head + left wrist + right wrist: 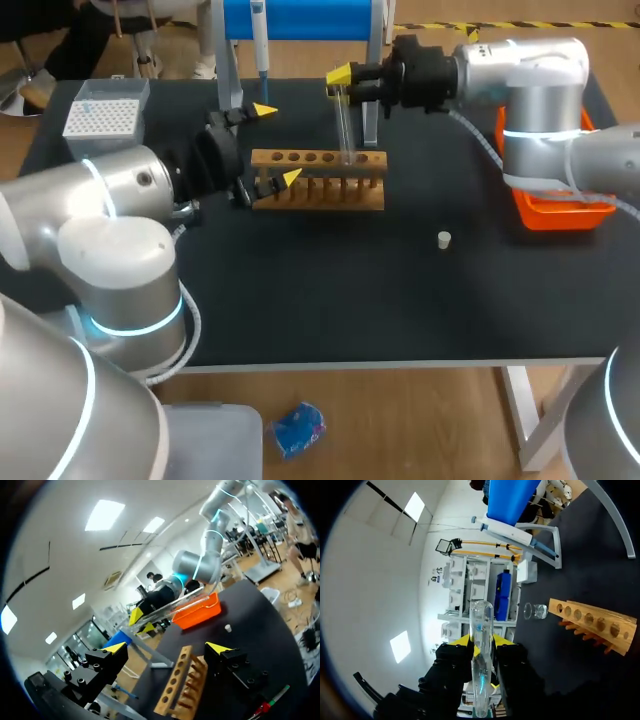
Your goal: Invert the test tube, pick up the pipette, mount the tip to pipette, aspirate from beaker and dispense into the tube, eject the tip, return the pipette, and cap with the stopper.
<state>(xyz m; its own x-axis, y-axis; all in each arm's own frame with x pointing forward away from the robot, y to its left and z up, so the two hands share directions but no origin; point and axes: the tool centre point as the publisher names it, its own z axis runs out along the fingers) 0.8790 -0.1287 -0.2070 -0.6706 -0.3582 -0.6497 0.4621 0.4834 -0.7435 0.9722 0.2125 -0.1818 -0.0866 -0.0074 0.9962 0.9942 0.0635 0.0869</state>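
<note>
The test tube [481, 615] is pinched between the right gripper's [482, 645] fingers, its far end in the air, clear of the wooden rack [318, 190]. The left gripper [278, 145] is spread wide around the rack's end, holding nothing.

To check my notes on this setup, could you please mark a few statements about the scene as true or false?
1. The right hand is shut on the test tube. True.
2. The left hand holds the pipette. False: it is open and empty beside the wooden rack; the pipette hangs on its stand.
3. The stopper lies on the table, apart from the wooden rack. True.
4. The orange tray sits beside the left hand. False: it sits beside the right arm.
</note>
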